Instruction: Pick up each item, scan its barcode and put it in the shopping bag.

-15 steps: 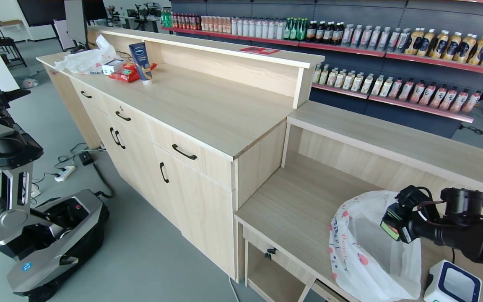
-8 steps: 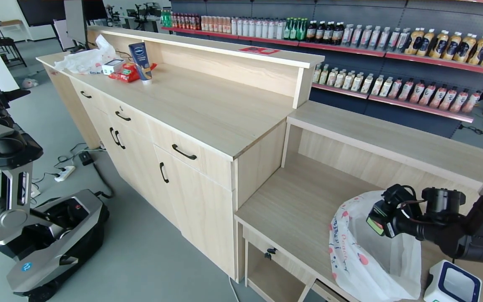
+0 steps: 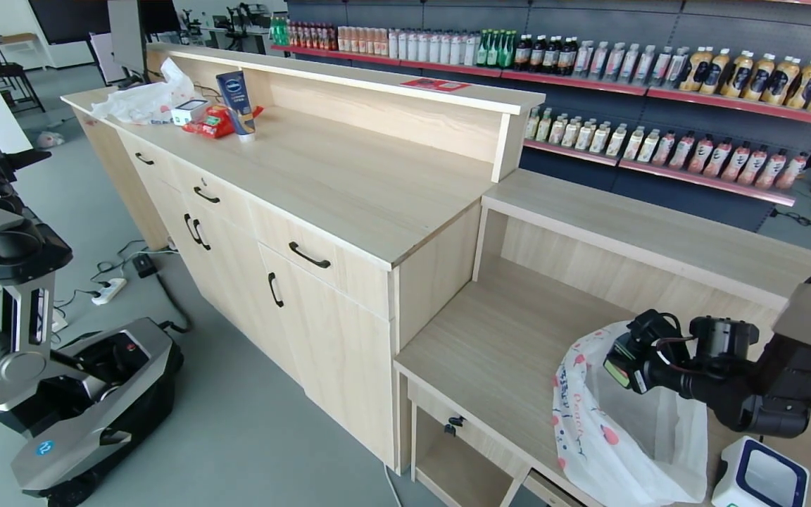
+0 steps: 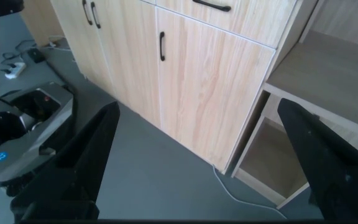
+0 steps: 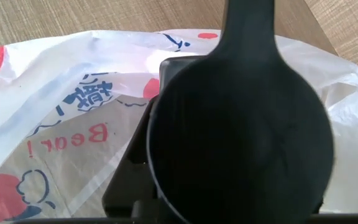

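My right gripper point(image 3: 632, 367) hangs just above the mouth of the white shopping bag point(image 3: 613, 433) on the low counter, shut on a small dark item with a green label point(image 3: 617, 373). In the right wrist view that dark item point(image 5: 238, 143) sits close in front of the printed shopping bag point(image 5: 48, 130) and hides the fingers. A white scanner point(image 3: 759, 475) stands beside the bag at the near right. My left gripper point(image 4: 199, 111) is open with nothing in it, low over the grey floor in front of the cabinet doors.
At the far end of the long counter point(image 3: 349, 183) stand a blue tube point(image 3: 236, 102), a red packet point(image 3: 212, 124), a white box point(image 3: 189, 110) and a crumpled white bag point(image 3: 141, 100). Shelves of bottles point(image 3: 588, 63) line the back wall.
My right arm has carried the dark item leftward and slightly down, from beside the scanner to above the bag's opening. The left arm has not moved.
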Tool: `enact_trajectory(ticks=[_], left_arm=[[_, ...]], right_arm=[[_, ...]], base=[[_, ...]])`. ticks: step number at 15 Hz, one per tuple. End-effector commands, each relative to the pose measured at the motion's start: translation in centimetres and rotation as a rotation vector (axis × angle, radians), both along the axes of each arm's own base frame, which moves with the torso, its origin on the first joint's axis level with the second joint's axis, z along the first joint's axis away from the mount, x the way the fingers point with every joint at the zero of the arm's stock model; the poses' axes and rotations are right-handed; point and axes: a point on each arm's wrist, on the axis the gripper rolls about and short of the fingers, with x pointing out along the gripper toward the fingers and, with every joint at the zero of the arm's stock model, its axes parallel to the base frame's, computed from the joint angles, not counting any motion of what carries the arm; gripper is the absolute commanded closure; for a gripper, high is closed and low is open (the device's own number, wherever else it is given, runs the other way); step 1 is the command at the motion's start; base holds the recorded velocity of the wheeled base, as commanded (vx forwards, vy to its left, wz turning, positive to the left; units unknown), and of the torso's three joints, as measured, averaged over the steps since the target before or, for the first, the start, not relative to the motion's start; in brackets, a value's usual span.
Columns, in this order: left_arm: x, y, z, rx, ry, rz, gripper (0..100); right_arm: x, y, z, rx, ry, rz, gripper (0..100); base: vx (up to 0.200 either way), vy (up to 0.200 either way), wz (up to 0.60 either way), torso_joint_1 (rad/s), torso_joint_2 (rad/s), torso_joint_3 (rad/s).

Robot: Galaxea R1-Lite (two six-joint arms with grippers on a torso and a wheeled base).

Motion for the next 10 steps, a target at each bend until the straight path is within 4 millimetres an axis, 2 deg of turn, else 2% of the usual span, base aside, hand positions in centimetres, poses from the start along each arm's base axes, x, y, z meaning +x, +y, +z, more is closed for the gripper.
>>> enact_trajectory(ticks=[1, 6, 10], left_arm=[[0.0, 0.0, 0.0, 0.0, 0.001, 0.002, 0], [0.0, 0.0, 0.0, 0.0, 0.001, 0.0, 0], [0.0, 0.0, 0.0, 0.0, 0.001, 0.0, 0]], right_arm=[[0.6, 0.0, -0.9, 0.0, 0.002, 0.003, 100], [0.8, 0.0, -2.4, 0.005, 0.024, 0.003, 100], [1.7, -0.1, -2.7, 0.005, -0.007, 0.002, 100]], base=[[0.0, 0.0, 0.0, 0.0, 0.0, 0.0], [0.0, 0.0, 0.0, 0.0, 0.0, 0.0], [0.0, 0.0, 0.0, 0.0, 0.0, 0.0]])
